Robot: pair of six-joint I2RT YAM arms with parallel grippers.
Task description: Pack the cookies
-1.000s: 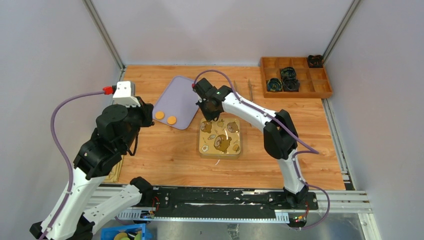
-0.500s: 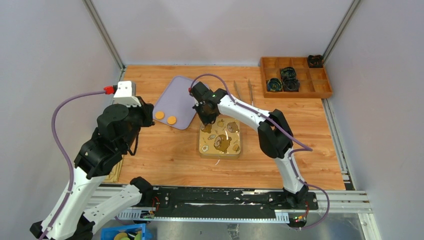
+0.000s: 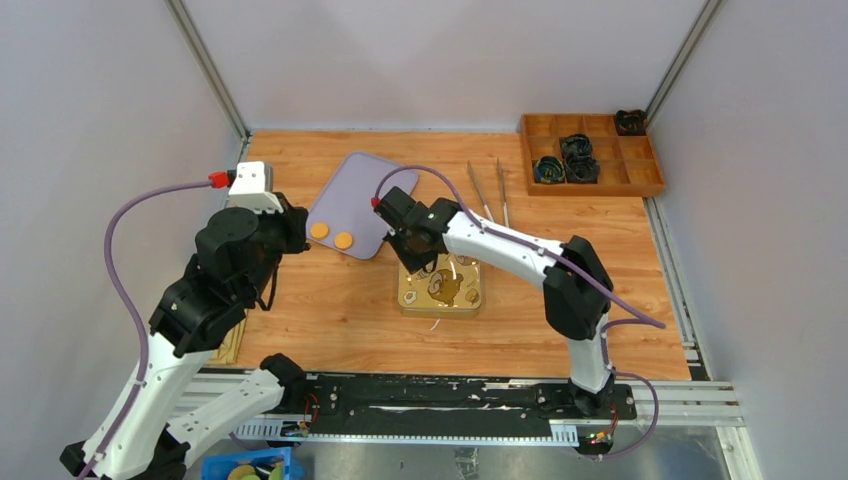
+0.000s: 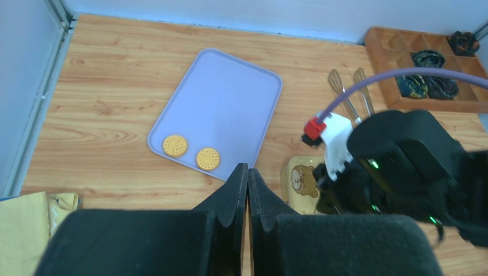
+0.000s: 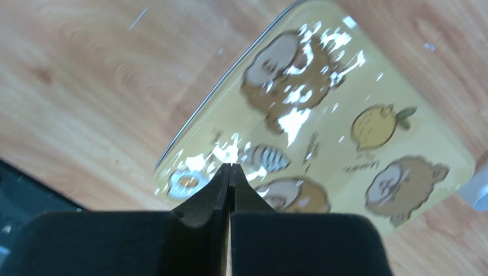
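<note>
Right pincer [image 5: 230, 168] closed over tin [image 5: 351, 86], two round golden cookies [image 4: 174, 145] on tray [image 4: 224, 98]

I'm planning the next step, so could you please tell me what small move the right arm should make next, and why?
Probably open the right tool and grip the lid edge of the tin: it is shut over the closed tin, while both cookies lie on the tray.

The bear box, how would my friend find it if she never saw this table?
Look at the wooden table and find the big pale purple tray in its back left part. Right beside the tray's near corner, towards the robot, sits a small square tin. It is the only shiny yellow thing there, with cartoon bears printed on top.
</note>
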